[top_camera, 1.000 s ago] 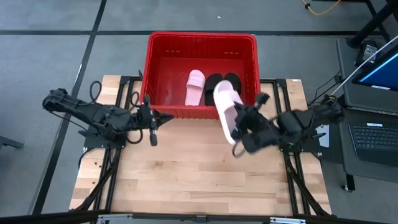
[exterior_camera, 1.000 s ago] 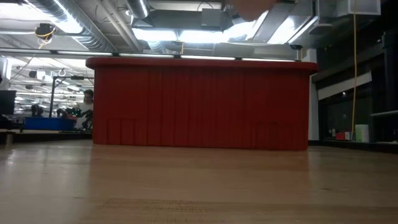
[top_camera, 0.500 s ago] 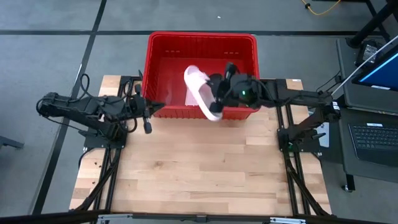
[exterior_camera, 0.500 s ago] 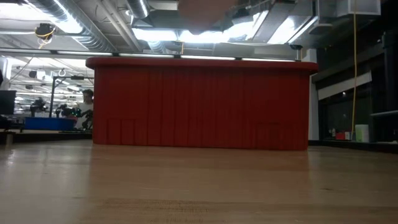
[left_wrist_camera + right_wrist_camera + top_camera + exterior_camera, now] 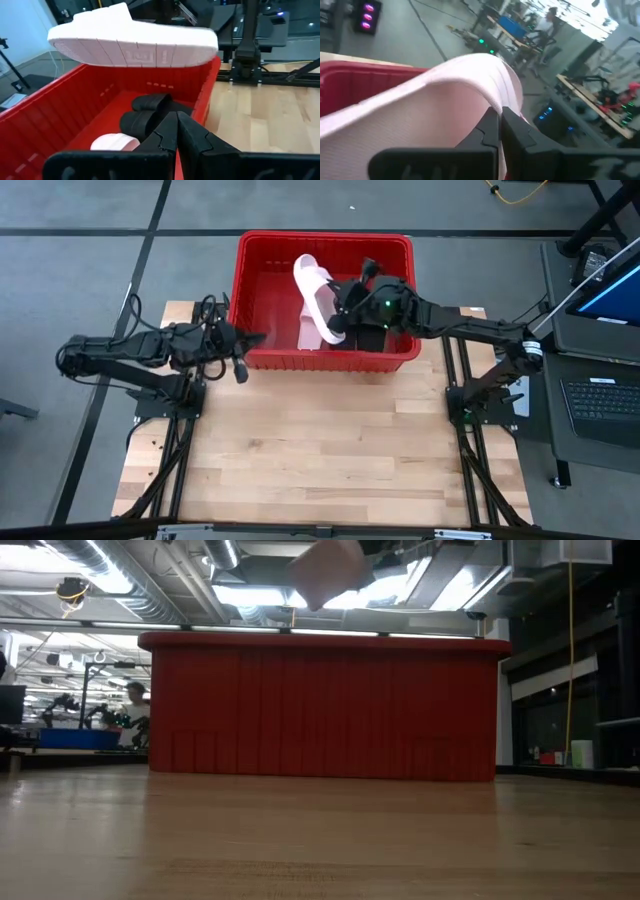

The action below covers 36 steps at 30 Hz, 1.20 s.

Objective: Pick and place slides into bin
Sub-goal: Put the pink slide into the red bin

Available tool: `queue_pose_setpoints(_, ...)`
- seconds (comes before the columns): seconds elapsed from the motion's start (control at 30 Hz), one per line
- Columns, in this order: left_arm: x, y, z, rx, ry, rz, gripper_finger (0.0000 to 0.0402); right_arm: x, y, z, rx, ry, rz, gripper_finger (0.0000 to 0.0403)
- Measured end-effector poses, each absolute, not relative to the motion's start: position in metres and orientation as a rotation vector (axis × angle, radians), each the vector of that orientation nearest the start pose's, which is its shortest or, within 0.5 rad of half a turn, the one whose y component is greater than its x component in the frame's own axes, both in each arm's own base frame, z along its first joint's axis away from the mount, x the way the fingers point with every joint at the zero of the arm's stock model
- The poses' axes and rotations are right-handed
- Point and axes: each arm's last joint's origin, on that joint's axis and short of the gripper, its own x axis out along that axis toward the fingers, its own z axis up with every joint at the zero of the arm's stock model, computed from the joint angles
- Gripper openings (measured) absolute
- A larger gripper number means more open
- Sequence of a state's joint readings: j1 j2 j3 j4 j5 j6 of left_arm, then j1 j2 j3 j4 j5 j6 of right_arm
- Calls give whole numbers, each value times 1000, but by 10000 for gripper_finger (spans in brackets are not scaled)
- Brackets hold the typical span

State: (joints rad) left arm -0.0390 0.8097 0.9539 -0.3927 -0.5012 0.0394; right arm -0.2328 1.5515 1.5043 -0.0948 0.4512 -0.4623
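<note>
While held above the red bin [image 5: 262,361]: pale pink slide [image 5: 312,284] clamped by right pincer [image 5: 338,321], sole outward. Inside the bin: second pink slide [image 5: 310,336], two black slides [image 5: 150,111]. Left pincer [image 5: 243,340] closed, empty, above the bin's front-left corner. Judged light, foam-soft, slightly flexible; best gripped at sole edge or strap.
</note>
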Motion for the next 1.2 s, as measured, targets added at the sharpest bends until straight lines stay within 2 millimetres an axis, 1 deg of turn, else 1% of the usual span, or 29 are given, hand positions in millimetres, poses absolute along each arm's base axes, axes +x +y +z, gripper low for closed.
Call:
queue_pose_setpoints(0.1,162,13,366,100,253,483,2,352,-101,396,-483,281,-596,8)
queue_pose_setpoints(0.17,162,16,366,98,254,502,1,360,-107,390,-496,273,-604,8)
queue_pose_setpoints(0.3,161,22,366,99,257,534,3,377,-123,379,-498,348,-610,8)
queue_pose_setpoints(0.47,161,27,366,129,270,539,1,405,-141,384,-493,375,-630,8)
queue_pose_setpoints(0.6,161,29,366,125,271,532,3,428,-152,390,-485,435,-620,8)
queue_pose_setpoints(0.7,160,30,366,125,272,545,1,443,-159,387,-481,488,-616,8)
queue_pose_setpoints(0.83,160,30,366,148,278,545,2,462,-167,376,-490,538,-638,8)
queue_pose_setpoints(1.0,160,30,366,181,287,539,1,475,-182,359,-481,586,-670,8)
queue_pose_setpoints(1.2,160,30,366,183,288,538,2,480,-199,337,-431,632,-695,8)
